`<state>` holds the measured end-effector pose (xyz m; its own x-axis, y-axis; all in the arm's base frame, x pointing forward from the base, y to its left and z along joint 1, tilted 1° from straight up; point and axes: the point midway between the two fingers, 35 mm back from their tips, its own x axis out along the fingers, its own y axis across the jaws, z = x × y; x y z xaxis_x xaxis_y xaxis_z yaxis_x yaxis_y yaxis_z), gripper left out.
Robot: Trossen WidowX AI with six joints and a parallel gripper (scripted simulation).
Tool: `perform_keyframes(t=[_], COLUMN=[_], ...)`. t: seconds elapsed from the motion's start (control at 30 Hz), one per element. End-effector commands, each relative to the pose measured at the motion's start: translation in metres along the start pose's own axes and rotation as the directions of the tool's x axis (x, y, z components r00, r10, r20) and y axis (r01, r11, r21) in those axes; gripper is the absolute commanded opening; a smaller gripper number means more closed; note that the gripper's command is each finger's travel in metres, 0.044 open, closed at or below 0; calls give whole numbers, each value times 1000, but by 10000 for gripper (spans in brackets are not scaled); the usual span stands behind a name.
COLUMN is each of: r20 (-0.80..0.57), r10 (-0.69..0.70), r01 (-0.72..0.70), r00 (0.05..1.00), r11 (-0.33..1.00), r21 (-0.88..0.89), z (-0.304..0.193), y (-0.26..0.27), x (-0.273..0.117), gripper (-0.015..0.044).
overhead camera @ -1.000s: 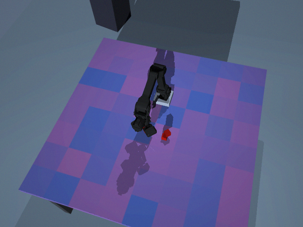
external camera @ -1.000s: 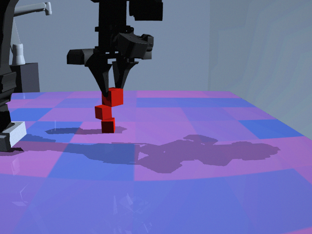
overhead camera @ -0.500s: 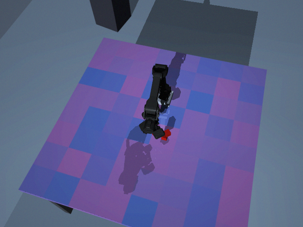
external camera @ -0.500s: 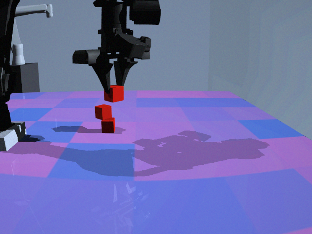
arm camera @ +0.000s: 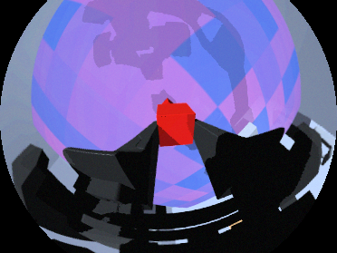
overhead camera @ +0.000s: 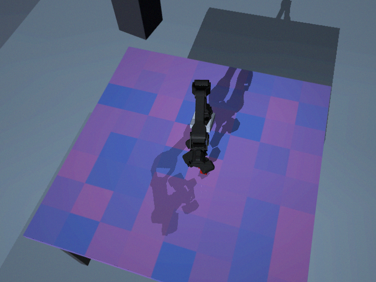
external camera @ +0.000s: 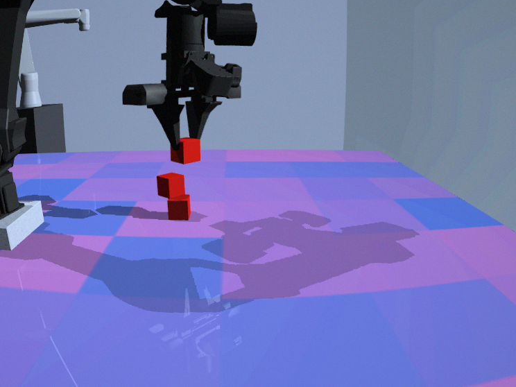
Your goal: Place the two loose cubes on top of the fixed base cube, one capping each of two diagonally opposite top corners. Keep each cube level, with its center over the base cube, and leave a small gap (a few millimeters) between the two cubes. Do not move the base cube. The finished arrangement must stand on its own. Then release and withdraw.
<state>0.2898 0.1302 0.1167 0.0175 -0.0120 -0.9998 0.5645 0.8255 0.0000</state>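
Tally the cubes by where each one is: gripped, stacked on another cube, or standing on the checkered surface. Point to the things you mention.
Gripped cube (external camera: 188, 150) (arm camera: 176, 124), between the gripper's (external camera: 185, 142) (arm camera: 176, 128) fingers: 1
Upper stacked cube (external camera: 170, 184): 1
Base cube (external camera: 177, 209): 1
Total: 3, all red

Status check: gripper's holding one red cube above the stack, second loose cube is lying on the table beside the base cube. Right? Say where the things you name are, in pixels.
Not quite: the second loose cube (external camera: 170, 184) sits on top of the base cube (external camera: 178, 209), offset to one side, as the exterior view shows. The gripper (external camera: 185, 142) (arm camera: 174, 123) is indeed holding one red cube (external camera: 189, 150) (arm camera: 176, 130) above the stack.
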Motion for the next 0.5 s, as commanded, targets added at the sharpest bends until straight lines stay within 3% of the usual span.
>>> perform_keyframes(t=[0.0, 0.47], r20=[-1, 28], r10=[0, -12], r01=[0, 13], r00=[1000, 1000], r11=[1000, 999], r21=[5, -35], z=[-2, -5], y=[0, -1], x=[3, 31], gripper=[105, 105])
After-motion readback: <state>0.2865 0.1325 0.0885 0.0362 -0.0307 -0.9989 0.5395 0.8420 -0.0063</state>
